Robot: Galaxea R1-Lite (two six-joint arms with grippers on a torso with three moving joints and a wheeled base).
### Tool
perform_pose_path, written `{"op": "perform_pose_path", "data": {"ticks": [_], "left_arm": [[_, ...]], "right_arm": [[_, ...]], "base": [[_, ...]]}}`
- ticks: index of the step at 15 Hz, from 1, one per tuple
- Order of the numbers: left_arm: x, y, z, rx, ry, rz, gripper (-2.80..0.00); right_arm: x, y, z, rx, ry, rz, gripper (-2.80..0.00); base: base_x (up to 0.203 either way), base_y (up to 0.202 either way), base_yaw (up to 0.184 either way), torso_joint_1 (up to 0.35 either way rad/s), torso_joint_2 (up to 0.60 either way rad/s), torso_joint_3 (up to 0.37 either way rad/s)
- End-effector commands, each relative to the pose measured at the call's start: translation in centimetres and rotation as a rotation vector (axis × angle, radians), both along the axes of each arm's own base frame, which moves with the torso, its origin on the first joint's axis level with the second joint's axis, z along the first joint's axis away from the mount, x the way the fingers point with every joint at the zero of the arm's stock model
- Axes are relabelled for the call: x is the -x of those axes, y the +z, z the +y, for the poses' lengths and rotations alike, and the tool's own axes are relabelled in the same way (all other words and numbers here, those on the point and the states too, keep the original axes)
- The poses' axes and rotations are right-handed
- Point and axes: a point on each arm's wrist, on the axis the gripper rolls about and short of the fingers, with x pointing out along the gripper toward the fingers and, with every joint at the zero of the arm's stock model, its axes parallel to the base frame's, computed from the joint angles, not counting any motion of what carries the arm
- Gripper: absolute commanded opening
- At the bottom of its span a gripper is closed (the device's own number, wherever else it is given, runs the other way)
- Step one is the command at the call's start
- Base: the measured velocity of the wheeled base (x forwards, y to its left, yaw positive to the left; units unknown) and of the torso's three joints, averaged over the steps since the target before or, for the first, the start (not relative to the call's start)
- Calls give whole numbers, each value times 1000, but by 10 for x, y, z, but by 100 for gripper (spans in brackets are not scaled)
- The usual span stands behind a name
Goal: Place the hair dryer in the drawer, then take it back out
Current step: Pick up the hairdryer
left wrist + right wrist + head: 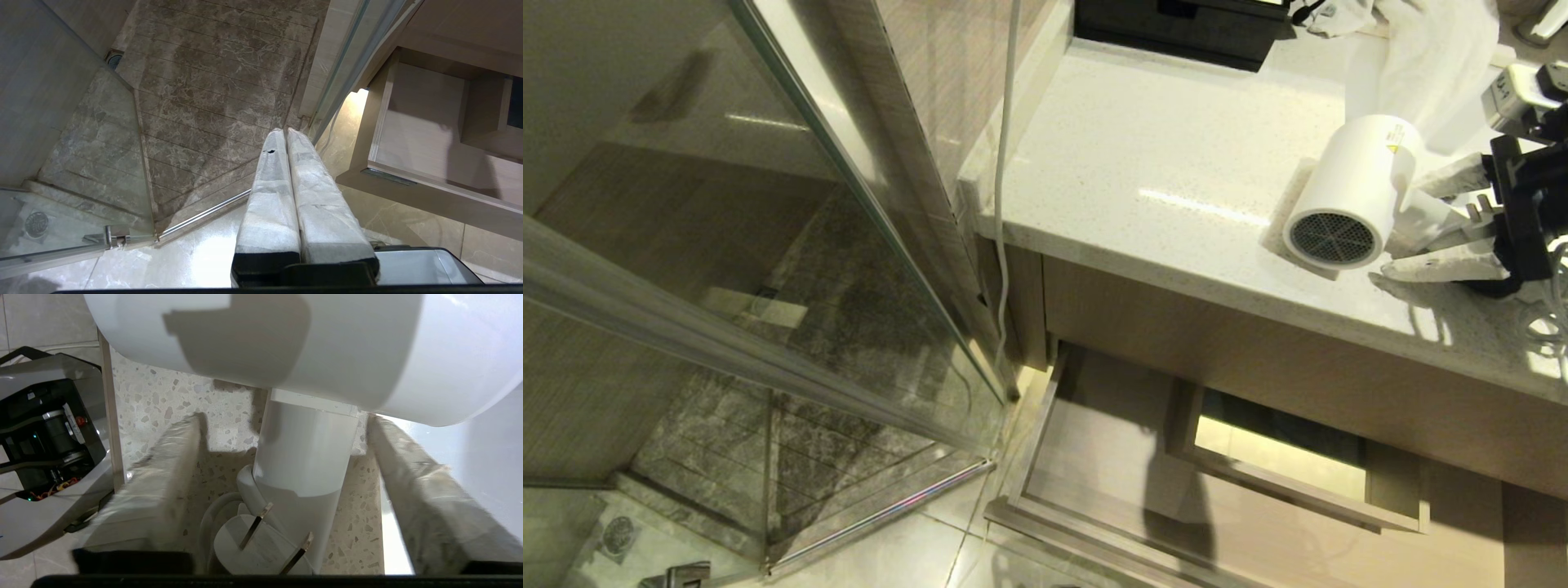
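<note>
**Handle sits between the open fingers**

The hair dryer (1356,192) lies on its side on the speckled counter (1143,163), near the front edge. Its fat barrel points its dark mesh end toward the robot and a bit to the left. The handle (306,449) sticks out toward the right gripper (1441,220), which is the nearer one by far.

In the right wrist view, the handle stands between the two padded fingers (163,482), with a gap on each side (so nothing is squeezed yet). The jaws are spread, not holding. The plug (261,543) lies just under the handle.

The drawer (1094,441) is pulled out below the counter, down and to the left of the dryer. Nothing lies in the part that shows, only its boxed cut-out (1282,457).

The left gripper (286,136) hangs over the floor with its fingers pressed together, far from the dryer.
</note>
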Motion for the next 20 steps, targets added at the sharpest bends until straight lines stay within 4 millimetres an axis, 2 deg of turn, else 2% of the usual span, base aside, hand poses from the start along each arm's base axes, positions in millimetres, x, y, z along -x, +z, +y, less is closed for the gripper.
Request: {"op": "perform_pose_path", "data": {"ticks": [1,8,12,20], "left_arm": [[0,0,0,0,0,0,-280],[0,0,0,0,0,-1,-280],[0,0,0,0,0,-1,-280],[0,0,0,0,0,-2,-280]], "right_arm": [[-3,-4,0,-2,7,18,-280],[8,-2,0,-3,1,50,-280],[25,9,-4,29,-71,24,-280],[61,28,-7,-25,-265,28,-280]], "base": [[0,0,0,0,0,0],[0,0,0,0,0,0],[0,0,0,0,0,0],[0,0,0,0,0,0]]}}
